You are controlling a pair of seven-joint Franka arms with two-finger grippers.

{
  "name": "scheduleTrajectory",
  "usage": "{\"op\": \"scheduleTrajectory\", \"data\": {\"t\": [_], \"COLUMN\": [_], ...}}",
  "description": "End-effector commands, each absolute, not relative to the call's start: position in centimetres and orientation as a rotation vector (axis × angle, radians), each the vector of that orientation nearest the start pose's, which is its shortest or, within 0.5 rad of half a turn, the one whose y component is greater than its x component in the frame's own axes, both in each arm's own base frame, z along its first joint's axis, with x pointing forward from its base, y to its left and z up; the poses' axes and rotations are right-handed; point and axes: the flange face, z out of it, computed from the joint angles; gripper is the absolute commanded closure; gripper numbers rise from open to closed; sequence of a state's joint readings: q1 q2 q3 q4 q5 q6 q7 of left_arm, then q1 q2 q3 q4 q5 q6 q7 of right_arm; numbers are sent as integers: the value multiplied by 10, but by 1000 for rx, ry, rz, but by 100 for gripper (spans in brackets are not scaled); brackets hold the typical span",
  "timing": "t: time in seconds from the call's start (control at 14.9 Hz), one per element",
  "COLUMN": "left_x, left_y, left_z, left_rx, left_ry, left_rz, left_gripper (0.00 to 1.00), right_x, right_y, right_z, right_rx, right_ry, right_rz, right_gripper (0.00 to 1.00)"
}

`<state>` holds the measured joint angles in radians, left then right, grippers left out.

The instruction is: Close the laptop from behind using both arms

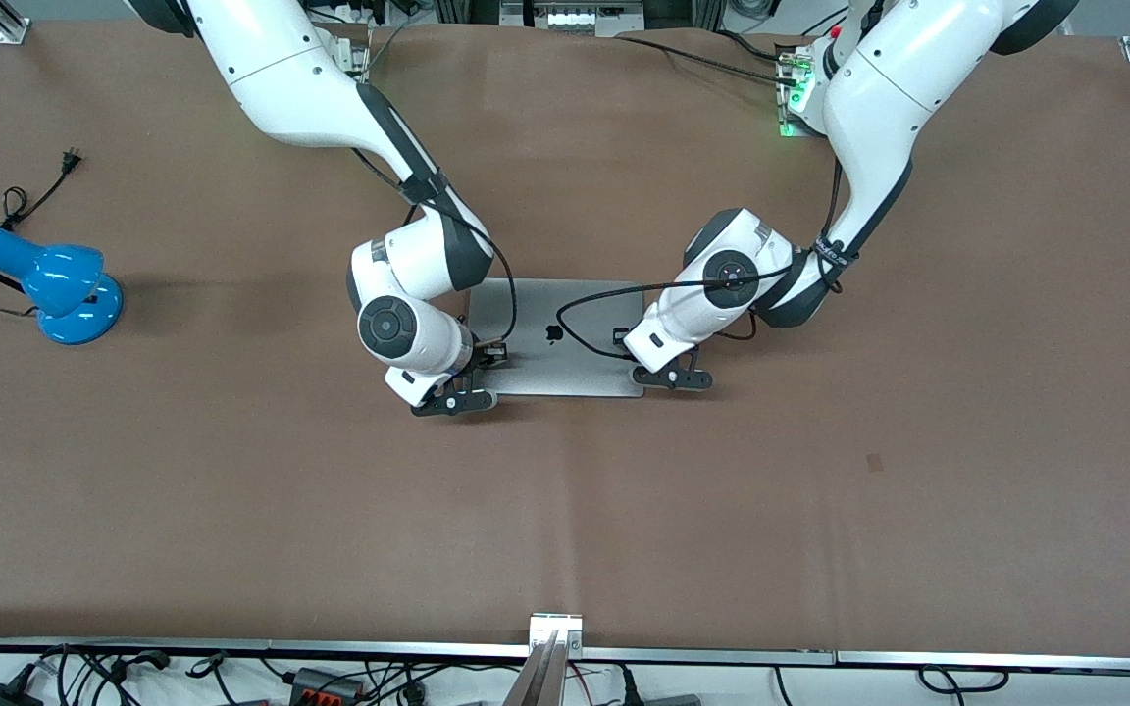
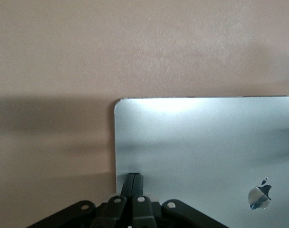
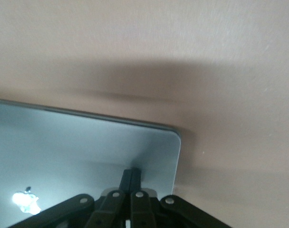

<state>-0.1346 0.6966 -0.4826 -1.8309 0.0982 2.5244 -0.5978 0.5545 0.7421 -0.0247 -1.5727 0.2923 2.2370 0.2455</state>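
Note:
The silver-grey laptop lies in the middle of the table with its lid down flat and the dark apple logo facing up. Keys, trackpad and screen are hidden. My right gripper is shut, and its fingertips rest on the lid close to the corner toward the right arm's end. My left gripper is shut, and its fingertips rest on the lid close to the corner toward the left arm's end. Neither gripper holds anything.
A blue desk lamp with a black cord lies on the brown mat toward the right arm's end of the table. A metal rail runs along the table edge nearest the front camera.

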Motion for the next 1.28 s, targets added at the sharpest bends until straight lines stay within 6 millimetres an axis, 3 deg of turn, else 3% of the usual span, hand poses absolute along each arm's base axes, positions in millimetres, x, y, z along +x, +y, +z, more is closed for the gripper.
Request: {"op": "scheduleTrajectory", "data": {"t": [0.0,0.27,0.34,0.54,0.74,0.88,1.01,1.21], "left_x": [550,545,549,543,536,536,534,518], "left_y": [-351,-334,-318,-301,-266,-229,-183,-133], "left_z": [239,295,305,355,414,452,491,540], "left_rx": [-3309,-3203,-3173,-3111,-3055,-3072,-3137,-3137], "left_ry": [-13,5,-18,-39,-58,-10,-74,-56], "left_rz": [95,144,158,152,144,164,191,178], "left_gripper": [100,100,100,100,100,100,100,100], "right_x": [605,622,626,628,626,627,632,640], "right_y": [352,321,310,283,255,235,216,187], "right_z": [237,303,317,358,387,400,412,452], "right_rx": [-2989,-3018,-3032,-3047,-3063,-3070,-3077,-3086], "right_ry": [-146,-130,-130,-98,-66,-94,-58,-2], "right_rz": [179,89,71,85,144,167,154,134], "right_gripper": [100,100,100,100,100,96,1,0]}}
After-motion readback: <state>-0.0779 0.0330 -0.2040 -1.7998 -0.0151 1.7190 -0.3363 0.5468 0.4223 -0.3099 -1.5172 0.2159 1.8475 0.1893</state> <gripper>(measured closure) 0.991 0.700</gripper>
